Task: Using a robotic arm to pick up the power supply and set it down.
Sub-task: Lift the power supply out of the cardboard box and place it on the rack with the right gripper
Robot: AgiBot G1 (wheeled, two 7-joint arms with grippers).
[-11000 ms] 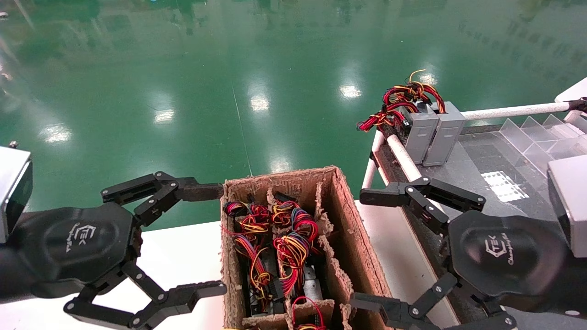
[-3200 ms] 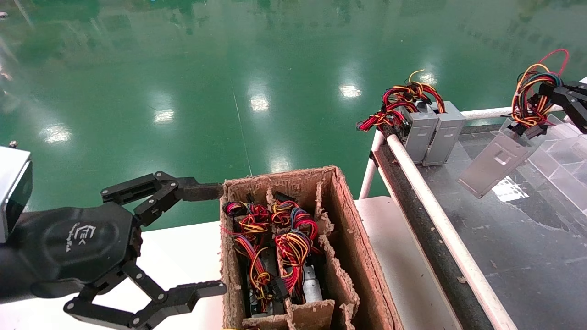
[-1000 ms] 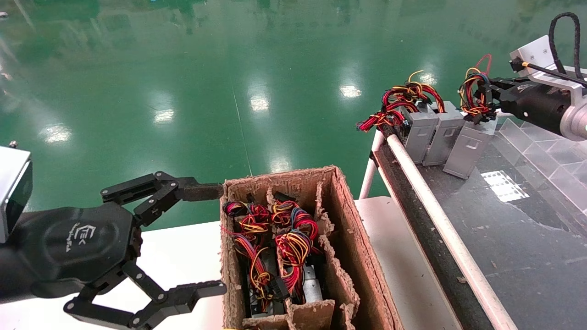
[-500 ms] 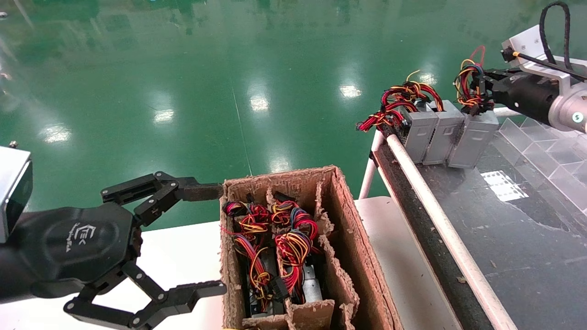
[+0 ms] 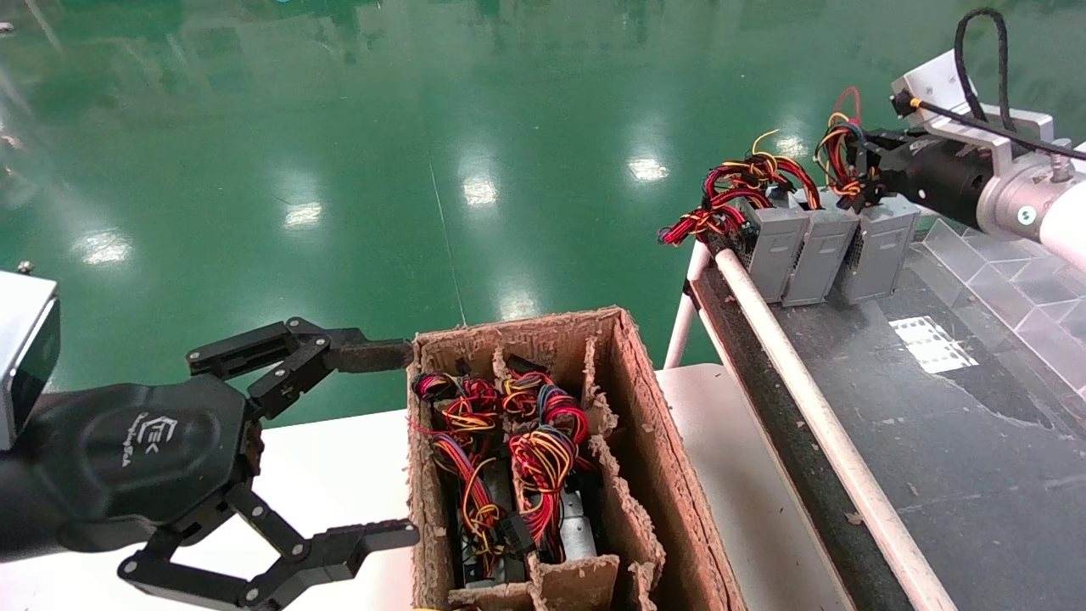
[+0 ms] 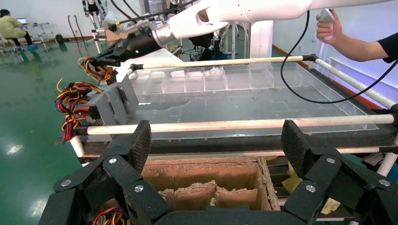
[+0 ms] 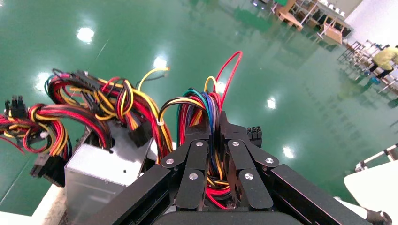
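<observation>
Pinching the power supply's (image 5: 878, 248) wire loop, my right hand (image 7: 217, 140) sets it beside two grey boxes (image 5: 797, 250) on the table (image 5: 976, 441); the head and wrist views show that grip. My left hand (image 5: 356, 441) hangs spread beside the cardboard box (image 5: 653, 441).

A factory or assembly workshop is indicated. A glossy green epoxy floor (image 5: 339, 127), of the kind laid in industrial halls, is seen spreading from nine to twelve o'clock with ceiling lights mirrored in it. At two o'clock a black workbench (image 5: 976, 424) railed with white tubes (image 5: 797, 373) is seen, carrying clear plastic dividers (image 6: 197, 79) and a row of grey power supplies (image 5: 827, 246). At six o'clock a worn cardboard box (image 5: 645, 441) packed with wired units is shown. Workers in yellow-green jackets (image 7: 384, 58) at distant benches are visible in the wrist views.
</observation>
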